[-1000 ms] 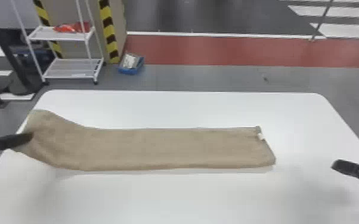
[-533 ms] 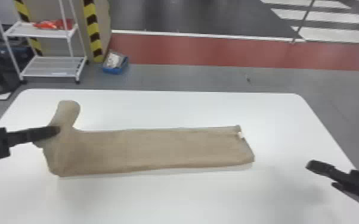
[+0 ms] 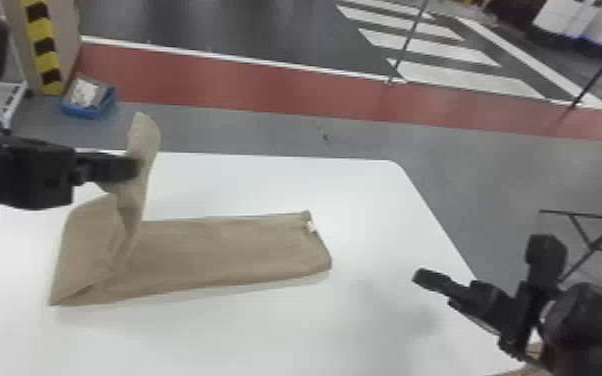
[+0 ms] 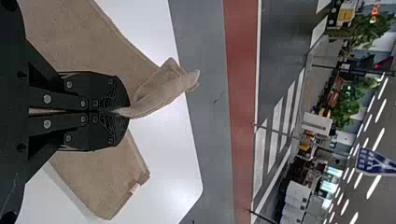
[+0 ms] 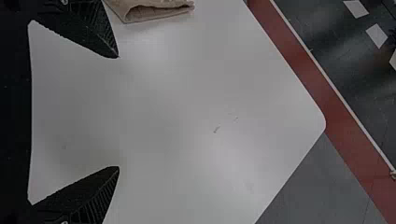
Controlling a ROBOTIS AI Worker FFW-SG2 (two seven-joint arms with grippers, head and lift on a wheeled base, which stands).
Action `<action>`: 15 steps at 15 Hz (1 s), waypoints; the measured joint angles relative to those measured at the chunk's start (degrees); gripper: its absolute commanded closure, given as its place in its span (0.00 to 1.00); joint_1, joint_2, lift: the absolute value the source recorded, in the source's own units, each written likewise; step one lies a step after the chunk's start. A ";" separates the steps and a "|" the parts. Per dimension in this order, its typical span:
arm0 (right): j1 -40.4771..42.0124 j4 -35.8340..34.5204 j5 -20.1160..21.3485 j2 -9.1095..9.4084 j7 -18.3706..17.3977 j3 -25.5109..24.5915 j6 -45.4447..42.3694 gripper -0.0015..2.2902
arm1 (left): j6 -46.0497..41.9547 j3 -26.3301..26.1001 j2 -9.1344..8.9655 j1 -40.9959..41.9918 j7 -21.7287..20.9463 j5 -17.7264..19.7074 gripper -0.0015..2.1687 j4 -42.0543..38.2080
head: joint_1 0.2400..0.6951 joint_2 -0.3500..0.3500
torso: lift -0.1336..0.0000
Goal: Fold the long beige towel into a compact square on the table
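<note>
Head view: the towel (image 3: 225,252) stretches left to right, left gripper (image 3: 134,167) pinching its raised end, right gripper (image 3: 436,288) spread.

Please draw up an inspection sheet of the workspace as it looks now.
Surface: white table, with a few small dark marks.
Towel: one end of the towel raised, the other flat on the table, white tag at its edge; not yet a compact square.
Clutter: tan piece by the right arm, mostly hidden; cannot tell what it is.
Left gripper: the gripper is shut on the raised end.
Right gripper: the gripper is open, over the table.
Cables: nothing seen on the table.
Surroundings: blue box and red floor band beyond the table.
</note>
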 measured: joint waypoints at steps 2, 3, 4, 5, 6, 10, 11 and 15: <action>0.18 -0.02 -0.07 -0.06 0.45 -0.72 0.00 0.01 | 0.00 -4.40 -0.20 1.43 0.92 -1.23 0.91 -0.18 | 1.00 0.00 | 0.07; 0.20 0.01 -0.15 -0.07 0.54 -0.98 0.00 0.01 | 0.00 -6.48 -0.22 1.80 2.32 -1.84 0.91 0.05 | 1.00 0.00 | 0.07; 0.20 0.02 -0.35 -0.08 0.55 -1.20 0.00 0.01 | 0.00 -8.24 -0.23 1.97 3.70 -2.38 0.91 0.63 | 1.00 0.00 | 0.07; 0.20 0.03 -0.58 -0.09 0.58 -1.43 0.00 0.01 | 0.00 -9.96 -0.23 2.08 4.87 -2.85 0.91 1.61 | 1.00 0.00 | 0.07; 0.23 0.03 -0.69 -0.10 0.62 -1.58 0.00 0.01 | 0.00 -11.01 -0.23 2.08 5.62 -3.10 0.91 2.59 | 1.00 0.00 | 0.07; 0.73 0.03 -0.90 -0.14 0.72 -1.88 0.00 0.01 | 0.00 -13.41 -0.23 -0.39 9.77 -3.34 0.91 5.91 | 1.00 0.00 | 0.07; 0.83 0.01 -0.90 -0.13 0.71 -1.87 0.00 0.01 | 0.00 -13.58 -0.23 -1.64 10.73 -3.06 0.91 6.74 | 1.00 0.00 | 0.07; 1.02 -0.04 -0.85 -0.06 0.71 -1.80 0.00 0.01 | 0.00 -14.77 -0.23 -4.65 14.05 -1.80 0.08 7.72 | 1.00 0.00 | 0.07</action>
